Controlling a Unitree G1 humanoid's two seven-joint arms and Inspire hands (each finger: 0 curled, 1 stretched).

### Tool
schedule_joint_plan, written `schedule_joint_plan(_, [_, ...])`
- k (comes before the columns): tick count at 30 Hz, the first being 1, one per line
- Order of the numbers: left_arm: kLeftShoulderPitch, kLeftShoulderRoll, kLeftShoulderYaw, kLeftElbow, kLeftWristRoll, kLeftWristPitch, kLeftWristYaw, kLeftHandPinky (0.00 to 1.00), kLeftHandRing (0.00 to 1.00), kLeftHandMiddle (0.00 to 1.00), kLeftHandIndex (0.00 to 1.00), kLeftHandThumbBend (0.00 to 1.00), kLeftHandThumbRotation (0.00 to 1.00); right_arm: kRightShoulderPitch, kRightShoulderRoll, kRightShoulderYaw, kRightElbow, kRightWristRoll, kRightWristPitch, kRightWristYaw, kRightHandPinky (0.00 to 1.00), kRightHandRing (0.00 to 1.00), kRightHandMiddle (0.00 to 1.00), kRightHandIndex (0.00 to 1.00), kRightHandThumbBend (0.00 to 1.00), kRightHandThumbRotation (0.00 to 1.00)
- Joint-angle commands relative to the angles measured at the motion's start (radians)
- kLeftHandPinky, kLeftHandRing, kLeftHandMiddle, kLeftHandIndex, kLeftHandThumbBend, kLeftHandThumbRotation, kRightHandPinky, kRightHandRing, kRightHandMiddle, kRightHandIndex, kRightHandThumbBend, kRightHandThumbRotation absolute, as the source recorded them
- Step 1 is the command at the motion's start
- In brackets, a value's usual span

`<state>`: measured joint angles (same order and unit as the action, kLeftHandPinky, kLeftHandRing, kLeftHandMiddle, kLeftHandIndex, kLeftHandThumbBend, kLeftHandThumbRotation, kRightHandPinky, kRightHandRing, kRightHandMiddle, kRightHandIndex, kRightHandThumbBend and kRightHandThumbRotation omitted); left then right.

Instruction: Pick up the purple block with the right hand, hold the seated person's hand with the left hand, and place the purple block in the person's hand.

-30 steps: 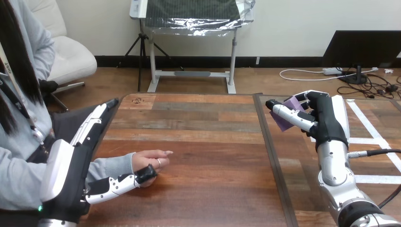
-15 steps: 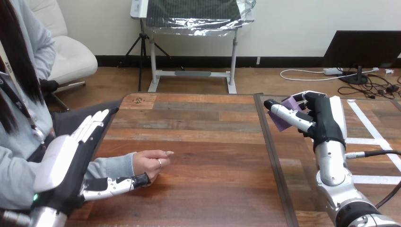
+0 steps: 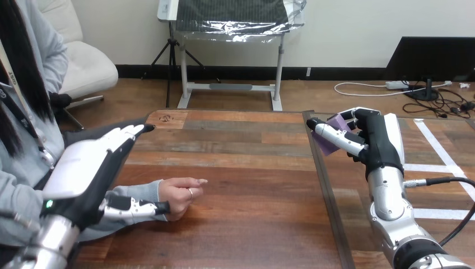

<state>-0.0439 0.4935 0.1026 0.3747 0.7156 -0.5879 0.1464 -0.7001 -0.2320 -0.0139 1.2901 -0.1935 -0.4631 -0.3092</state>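
The right hand (image 3: 376, 141) hangs above the table's (image 3: 246, 168) right part, fingers and thumb clamped on the purple block (image 3: 339, 123), which is lifted clear of the wood. At the view's left the person's hand (image 3: 180, 194) rests on the table, loosely curled. The left hand (image 3: 84, 165) hovers over the person's forearm with its fingers straight and spread apart, not closed round anything; its thumb reaches along the near side to the person's wrist.

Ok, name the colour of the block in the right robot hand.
Purple; the block shows best in the head view, in the right robot hand.
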Motion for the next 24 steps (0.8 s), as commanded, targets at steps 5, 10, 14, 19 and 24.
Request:
schedule_joint_plan(5, [-0.144,0.083,-0.083,0.088,0.047,0.041,0.032,0.84,0.88,0.87,0.85,1.00,0.29,-0.092,-0.012,-0.018,-0.064,0.018,-0.041,0.010,0.02,0.06,0.11,0.12,0.23,0.27])
schedule_joint_plan(10, [-0.183,0.108,-0.124,0.135,0.079,0.055,0.058,0.81,0.86,0.84,0.82,1.00,0.29,-0.089,-0.012,-0.018,-0.080,0.017,-0.046,0.009,0.02,0.06,0.11,0.12,0.22,0.26])
schedule_joint_plan(14, [-0.221,0.125,-0.160,0.190,0.097,0.048,0.086,0.80,0.84,0.83,0.81,1.00,0.30,-0.088,-0.013,-0.019,-0.090,0.019,-0.038,0.011,0.01,0.06,0.10,0.12,0.21,0.26])
schedule_joint_plan(19, [-0.265,0.139,-0.204,0.248,0.117,0.056,0.105,0.78,0.82,0.80,0.79,1.00,0.29,-0.088,-0.020,-0.011,-0.089,0.002,-0.031,-0.006,0.01,0.05,0.10,0.11,0.21,0.26])
schedule_joint_plan(24, [-0.311,0.146,-0.248,0.311,0.139,0.071,0.118,0.77,0.80,0.79,0.78,1.00,0.29,-0.085,-0.020,-0.016,-0.095,0.009,-0.032,0.002,0.01,0.05,0.09,0.11,0.22,0.28])
